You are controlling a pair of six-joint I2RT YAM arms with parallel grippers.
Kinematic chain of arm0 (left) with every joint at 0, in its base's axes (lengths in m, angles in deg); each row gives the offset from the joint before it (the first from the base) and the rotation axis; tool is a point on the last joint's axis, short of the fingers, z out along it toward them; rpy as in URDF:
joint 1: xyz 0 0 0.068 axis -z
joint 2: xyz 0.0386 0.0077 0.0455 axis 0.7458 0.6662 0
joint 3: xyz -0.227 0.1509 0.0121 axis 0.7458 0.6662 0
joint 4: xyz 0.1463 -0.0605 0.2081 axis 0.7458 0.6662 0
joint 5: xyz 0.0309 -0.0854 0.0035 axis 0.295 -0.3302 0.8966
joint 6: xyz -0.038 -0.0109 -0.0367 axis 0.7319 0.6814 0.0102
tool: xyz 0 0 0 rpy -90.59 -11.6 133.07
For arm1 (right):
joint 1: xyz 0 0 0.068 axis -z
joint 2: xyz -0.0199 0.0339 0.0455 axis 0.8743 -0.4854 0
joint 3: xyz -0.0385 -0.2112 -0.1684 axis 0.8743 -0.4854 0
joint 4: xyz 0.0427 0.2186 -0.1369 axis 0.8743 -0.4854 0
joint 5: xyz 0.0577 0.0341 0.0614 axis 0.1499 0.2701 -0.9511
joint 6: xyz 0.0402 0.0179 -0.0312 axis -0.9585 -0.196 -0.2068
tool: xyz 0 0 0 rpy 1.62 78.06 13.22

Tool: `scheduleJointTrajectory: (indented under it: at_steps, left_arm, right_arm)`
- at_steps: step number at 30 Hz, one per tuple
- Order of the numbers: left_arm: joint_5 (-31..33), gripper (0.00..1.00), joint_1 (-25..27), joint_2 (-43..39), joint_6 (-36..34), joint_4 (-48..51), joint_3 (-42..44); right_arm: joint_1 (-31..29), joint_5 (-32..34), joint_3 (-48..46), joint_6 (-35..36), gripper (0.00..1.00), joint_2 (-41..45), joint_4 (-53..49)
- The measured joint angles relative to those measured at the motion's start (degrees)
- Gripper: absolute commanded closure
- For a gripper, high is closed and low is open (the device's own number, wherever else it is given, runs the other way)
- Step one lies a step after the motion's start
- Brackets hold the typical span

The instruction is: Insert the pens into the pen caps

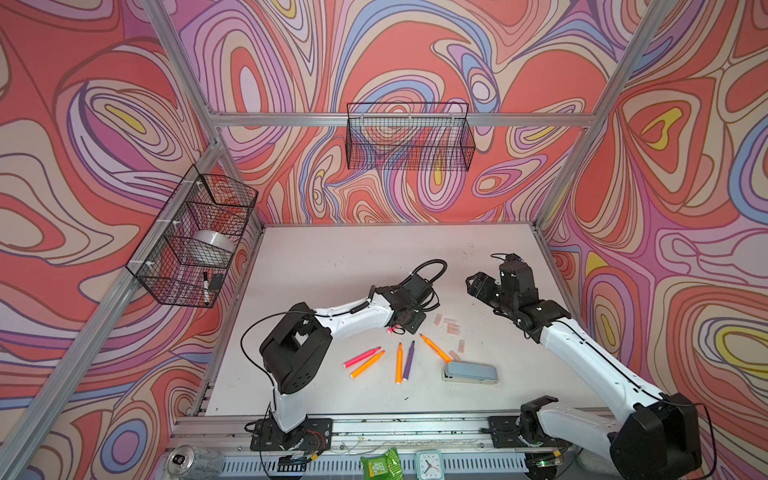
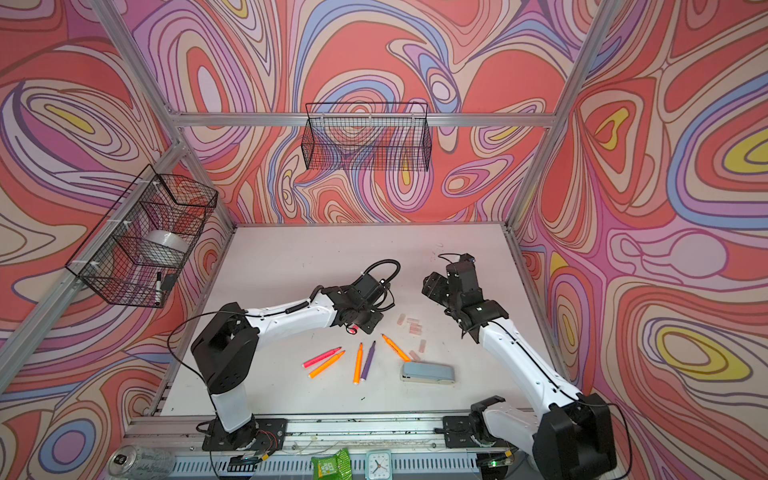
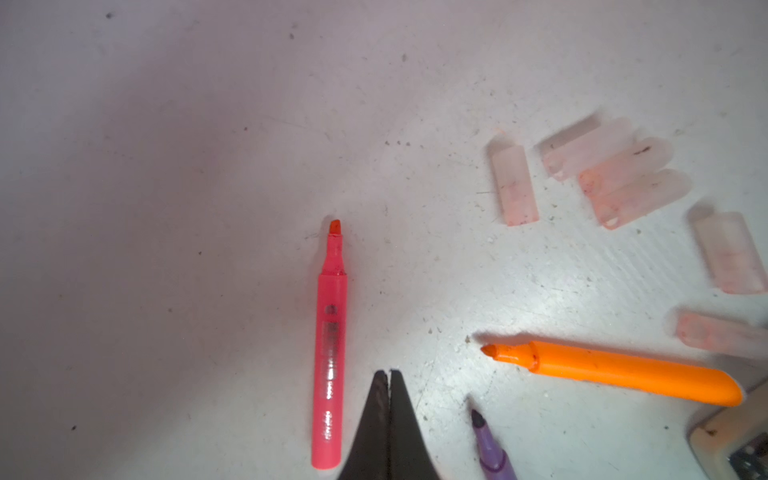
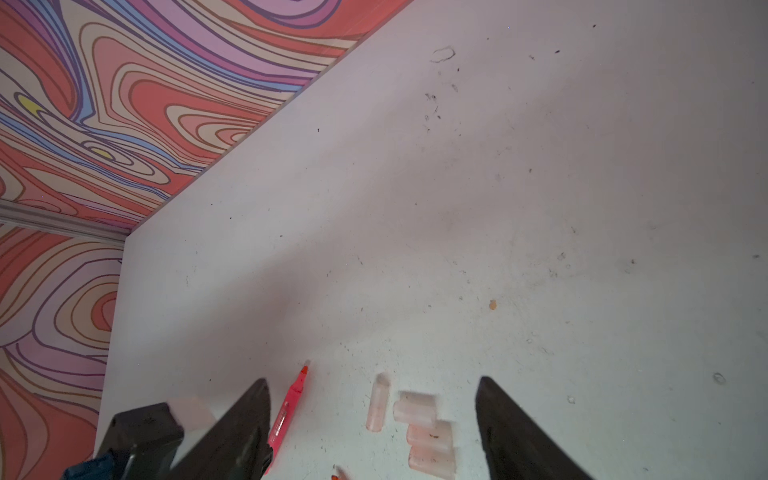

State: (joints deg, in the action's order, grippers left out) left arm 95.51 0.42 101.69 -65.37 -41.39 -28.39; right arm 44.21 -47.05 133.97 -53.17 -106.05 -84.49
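Note:
My left gripper (image 3: 388, 374) is shut with nothing in it, its tips over the table right beside a neon pink pen (image 3: 330, 353) that lies flat. An orange pen (image 3: 615, 370) and a purple pen (image 3: 490, 449) lie close by. Several pale translucent pen caps (image 3: 615, 170) lie loose beyond them. In both top views more pens (image 1: 399, 362) fan out in front of the left gripper (image 1: 401, 322), and the caps (image 1: 451, 325) lie to its right. My right gripper (image 4: 372, 379) hangs open above the caps (image 4: 428, 436), holding nothing.
A grey-blue stapler (image 1: 470, 372) lies just in front of the caps. Wire baskets hang on the left wall (image 1: 195, 237) and back wall (image 1: 409, 137); the left one holds a tape roll and a black-capped marker (image 1: 205, 286). A can and a clock sit below the front rail.

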Motion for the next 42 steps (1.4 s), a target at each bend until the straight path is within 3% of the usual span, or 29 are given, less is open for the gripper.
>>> scheduleJointTrajectory:
  at_steps: [6, 9, 10, 11, 14, 16, 18, 21, 30, 36, 42]
  left_arm:
    - [9.09, 1.00, -1.33, -6.40, 5.84, -0.61, 1.73]
    - [13.68, 0.34, -1.73, -9.60, 7.72, -1.27, 1.25]
    - [15.10, 0.22, -2.12, -10.43, 7.87, -2.62, 1.88]
    - [15.61, 0.18, -2.75, -11.06, 7.85, -4.50, 3.08]
    - [12.33, 0.17, -10.56, -9.49, 8.09, -6.84, 5.70]
    - [9.68, 0.07, -19.58, -2.64, 7.89, -6.45, 2.78]
    - [8.72, 0.04, -26.18, 3.76, 7.19, -6.10, -0.37]
    - [4.63, 0.00, -31.19, 8.59, 5.07, -5.49, -2.84]
    - [-7.96, 0.02, -30.38, 12.63, -1.55, -2.01, -15.80]
    - [-14.08, 0.02, -30.60, 12.04, -1.99, -0.94, -13.18]
    - [-19.76, 0.05, -29.49, 4.26, -4.70, -3.67, -4.37]
  right_arm:
    - [-1.60, -4.59, -1.14, -2.43, 0.22, -1.31, 4.04]
    - [-3.78, -4.79, -1.05, -3.10, 0.18, 1.79, 4.59]
    - [-4.31, -4.81, -1.05, -3.30, 0.18, 3.06, 4.94]
    - [-4.76, -4.94, -1.05, -3.48, 0.18, 4.28, 5.51]
    - [-5.38, -5.46, -1.01, -3.96, 0.18, 6.08, 7.87]
    - [-5.46, -5.68, -1.03, -4.13, 0.18, 5.57, 8.70]
    - [-5.49, -5.84, -1.18, -4.09, 0.17, 5.16, 8.74]
    - [-5.53, -5.84, -2.23, -3.82, 0.16, 5.42, 8.76]
    - [-5.57, -6.25, -3.32, -3.28, 0.16, 5.68, 8.72]
    - [-5.57, -5.81, -3.26, -3.04, 0.16, 5.11, 8.20]
    - [-5.57, -4.35, -3.23, -3.04, 0.17, 3.32, 6.86]
